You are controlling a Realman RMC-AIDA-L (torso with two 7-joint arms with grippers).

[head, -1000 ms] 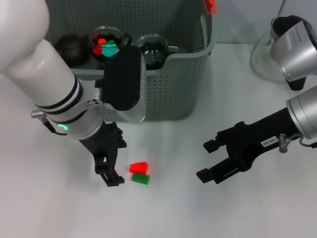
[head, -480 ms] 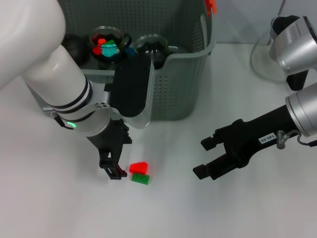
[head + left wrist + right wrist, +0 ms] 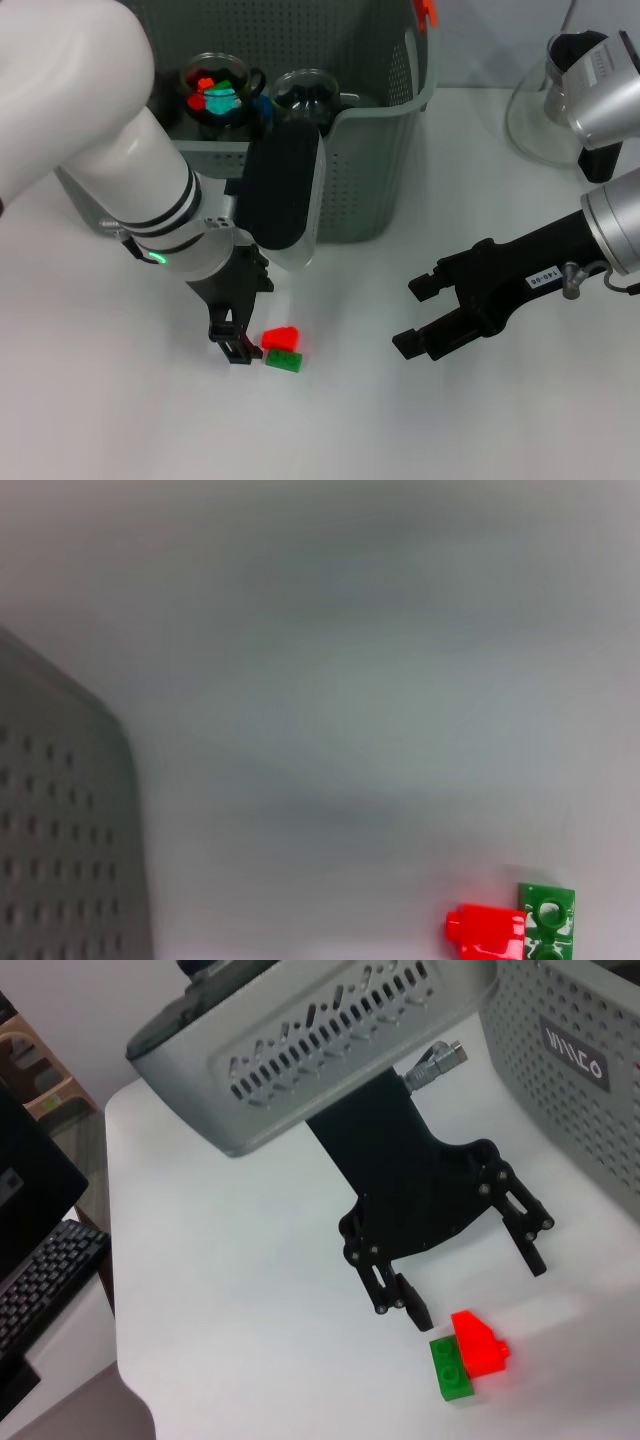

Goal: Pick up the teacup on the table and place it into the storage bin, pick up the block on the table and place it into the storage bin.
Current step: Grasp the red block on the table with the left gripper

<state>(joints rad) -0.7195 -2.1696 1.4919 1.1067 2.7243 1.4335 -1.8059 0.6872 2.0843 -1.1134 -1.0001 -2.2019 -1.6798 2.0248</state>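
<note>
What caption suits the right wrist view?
Left gripper, jaws open, hovers over the joined red-and-green toy blocks beside the grey perforated bin.

The left gripper has moved right across the table toward the red and green block, and its open fingers now stand just beside the block's left edge. The left arm has swung in with it, covering more of the storage bin's front wall. The right gripper has shifted slightly left.

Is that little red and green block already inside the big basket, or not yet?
Not yet. The block lies on the table before the storage bin, with the open left hand beside it.
</note>
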